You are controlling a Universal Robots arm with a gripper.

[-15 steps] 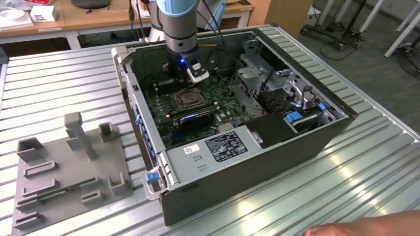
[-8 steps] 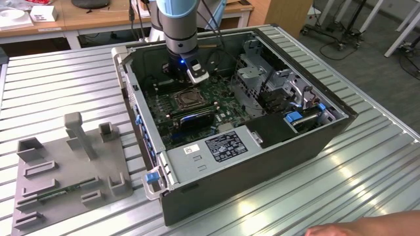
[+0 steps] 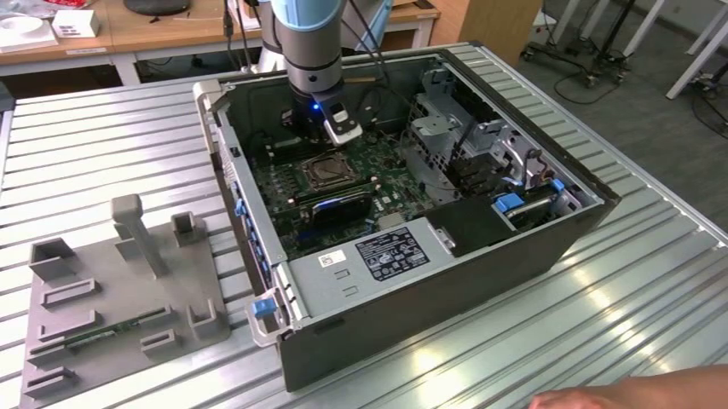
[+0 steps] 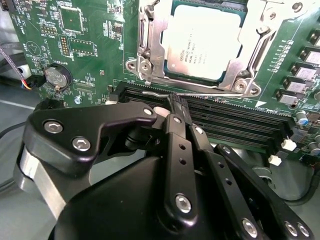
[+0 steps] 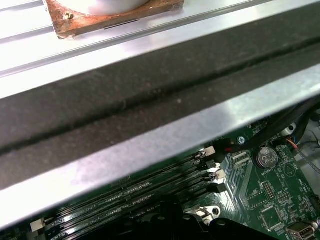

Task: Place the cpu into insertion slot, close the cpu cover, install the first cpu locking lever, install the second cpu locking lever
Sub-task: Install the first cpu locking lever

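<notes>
In the second wrist view the tool (image 4: pixel 176 104) is closed on nothing, tips over the memory slots (image 4: pixel 235 125) beside a wire lever (image 4: pixel 200 93). Beyond, the cpu (image 4: pixel 205 40) lies flat, metal top up, in the insertion slot (image 4: pixel 200 81) under the lowered cpu cover (image 4: pixel 248 50), inside the open computer case (image 3: pixel 478 273).

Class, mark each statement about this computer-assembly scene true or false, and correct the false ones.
1. The cpu lies in the insertion slot. True.
2. The cpu cover stands raised. False: it lies flat, framing the cpu.
3. The gripper holds the cpu. False: it is shut beside the socket, by the memory slots.
4. A round coin cell sits on the green board. True.
</notes>
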